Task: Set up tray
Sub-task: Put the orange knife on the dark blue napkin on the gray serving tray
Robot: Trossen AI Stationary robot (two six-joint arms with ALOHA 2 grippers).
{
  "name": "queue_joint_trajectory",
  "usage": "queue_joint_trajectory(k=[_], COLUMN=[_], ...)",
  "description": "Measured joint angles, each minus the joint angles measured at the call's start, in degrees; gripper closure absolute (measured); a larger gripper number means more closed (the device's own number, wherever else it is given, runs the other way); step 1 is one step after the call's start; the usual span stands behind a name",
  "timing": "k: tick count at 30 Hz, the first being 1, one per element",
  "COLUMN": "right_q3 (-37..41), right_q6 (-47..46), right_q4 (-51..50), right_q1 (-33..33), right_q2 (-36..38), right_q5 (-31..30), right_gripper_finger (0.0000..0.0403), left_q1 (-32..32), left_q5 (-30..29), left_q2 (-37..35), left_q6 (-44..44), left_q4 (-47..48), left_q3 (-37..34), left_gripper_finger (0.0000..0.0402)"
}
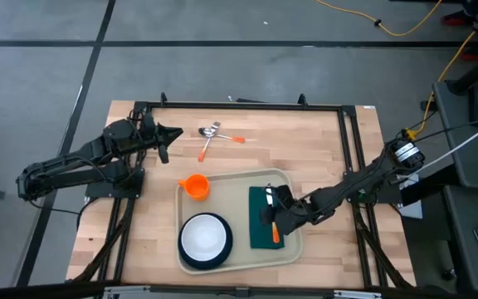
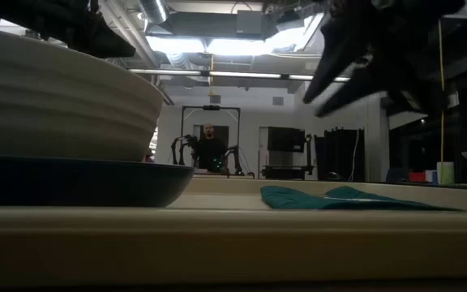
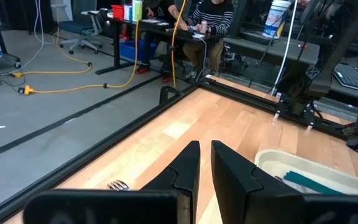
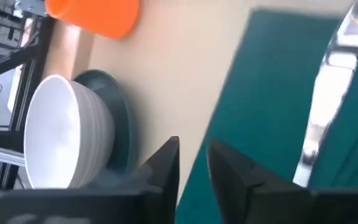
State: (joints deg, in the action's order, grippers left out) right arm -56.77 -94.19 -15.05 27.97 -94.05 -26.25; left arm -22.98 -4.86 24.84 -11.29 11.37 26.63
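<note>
The right hand (image 1: 274, 218), fingers slightly parted and gripping nothing, hovers over the tray (image 1: 237, 202) at lower centre, far nearer than the closed left hand (image 1: 166, 143) at upper left.

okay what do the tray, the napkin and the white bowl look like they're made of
Tray: probably plastic, cream, smooth, with a moulded raised rim and rounded corners.
Napkin: looks like cloth, dark green and matte; the low view shows soft folds.
White bowl: likely glazed ceramic or hard plastic, with faint ribbing round its side and a slight sheen; the pictures cannot settle which.
</note>
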Motion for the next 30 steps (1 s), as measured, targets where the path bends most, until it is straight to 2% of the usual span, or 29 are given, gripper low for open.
queue_joint_trajectory(k=[7, 16, 19, 26, 30], right_q3=[-2.34, -5.85, -9.00, -17.74, -17.44], right_q6=[13.01, 25.90, 30.19, 37.87, 46.26], right_q4=[-0.69, -6.54, -13.20, -36.98, -40.71], right_q1=[-3.33, -9.64, -12.44, -19.77, -24.00], right_q2=[2.32, 3.60, 3.97, 3.97, 3.99], right_q5=[-0.42, 2.89, 5.48, 9.68, 13.53], right_gripper_finger=[0.0393, 0.0397, 0.0399, 0.0400, 0.0401], left_q1=[-0.01, -0.02, -0.02, -0.02, -0.02], left_q5=[0.02, 0.15, 1.13, 1.98, 1.98], left_q2=[0.00, -0.19, -0.37, -0.65, -0.66], left_q6=[0.04, 0.04, 0.53, 1.29, 1.57], left_q4=[-1.10, -1.30, -1.26, -1.14, -1.09], left_q3=[0.00, 0.00, 0.00, 0.00, 0.00], left_gripper_finger=[0.0368, 0.0368, 0.0368, 0.0368, 0.0368])
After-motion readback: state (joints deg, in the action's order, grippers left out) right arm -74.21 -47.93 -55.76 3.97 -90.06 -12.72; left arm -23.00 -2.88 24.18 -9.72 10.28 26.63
